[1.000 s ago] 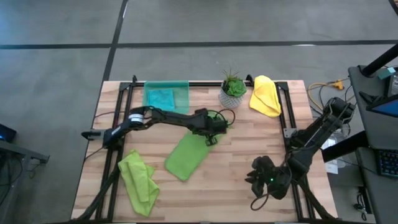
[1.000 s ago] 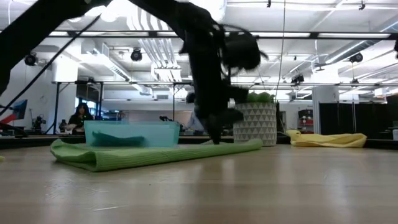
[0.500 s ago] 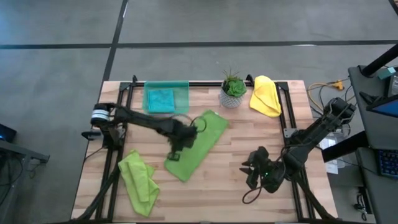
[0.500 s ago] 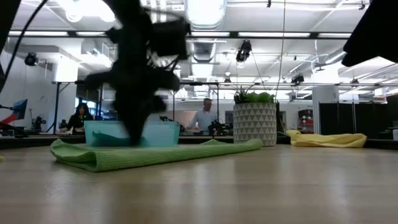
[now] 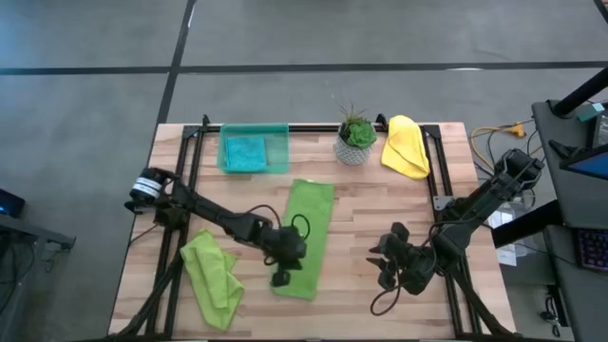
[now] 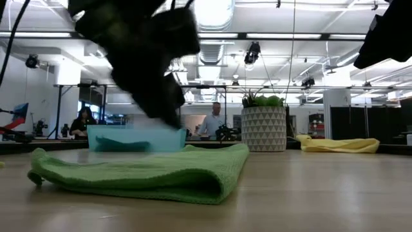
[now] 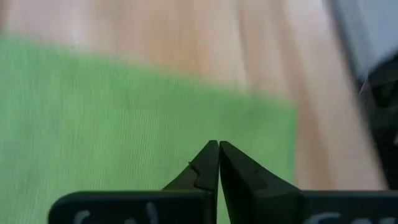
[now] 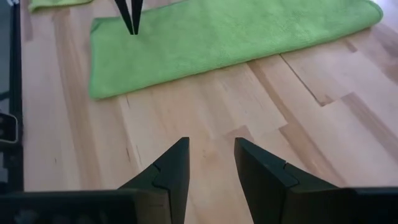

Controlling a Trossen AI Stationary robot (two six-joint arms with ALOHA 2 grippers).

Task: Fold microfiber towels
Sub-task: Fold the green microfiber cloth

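Note:
A lime green towel lies folded in a long strip on the middle of the table, running from far to near; it also shows in the low view and the right wrist view. My left gripper is shut and hovers over the strip's near left corner, its tips a little above the cloth in the low view. My right gripper is open and empty over bare wood to the right of the strip. A second lime green towel lies crumpled at the near left.
A teal towel lies in the see-through green tray at the far left. A potted plant and a yellow towel stand at the far right. Bare wood lies between the strip and my right gripper.
My left gripper has gone from the strip's far end toward the table's near edge. The towel's far part has spread out flat, and the strip has turned from slanting to nearly straight, its near end swung toward the right.

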